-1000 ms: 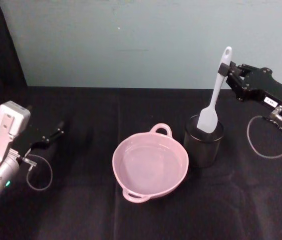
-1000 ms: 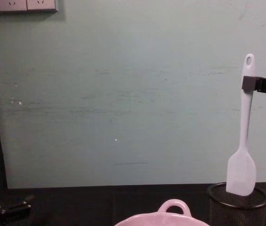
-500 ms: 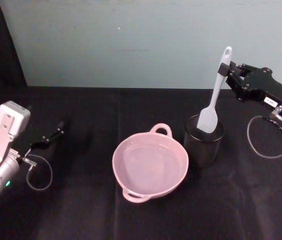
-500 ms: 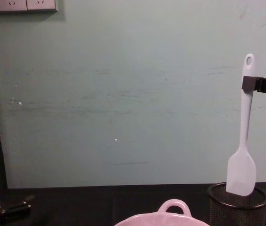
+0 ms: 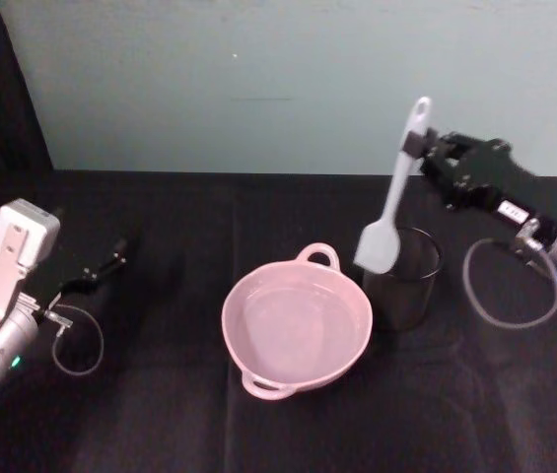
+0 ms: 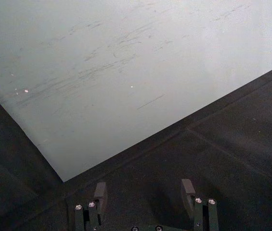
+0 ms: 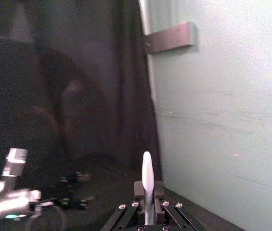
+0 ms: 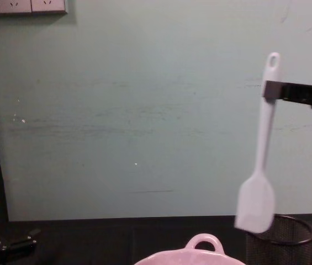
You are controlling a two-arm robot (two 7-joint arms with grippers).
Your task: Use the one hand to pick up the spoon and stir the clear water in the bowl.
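1. The black-draped table point(image 5: 140, 414) carries a pale pink bowl point(image 5: 258, 301) at its centre. In the head view the bowl lies at about 8 o'clock from the right gripper point(image 5: 416, 148), well below it and untouched.
2. A black mesh cup point(image 5: 408, 296) stands just beside the bowl, at the bowl's 2 o'clock. It sits at roughly 6 o'clock from the right gripper, which is raised above it.
3. The white spoon point(image 5: 393, 192) hangs from the right gripper. The gripper's fingers are clamped on the handle just under the hole. The spoon is slightly tilted with its blade down, over the cup's 9 o'clock edge on the side nearest the bowl. Whether the blade touches the rim cannot be told.
4. The left gripper point(image 5: 108, 266) rests low over the table at the bowl's 9 o'clock, well apart from it. Its fingers are spread with nothing between them.
5. Half a second ago the blade hung over the mouth of the mesh cup. Since then the right gripper has carried the spoon toward 9 o'clock, in the bowl's direction, and the handle leans more than before. The bowl, the cup and the left gripper have kept their places.
6. The count, from largest to smallest: one table, two grippers, one bowl, one mesh cup and one spoon.
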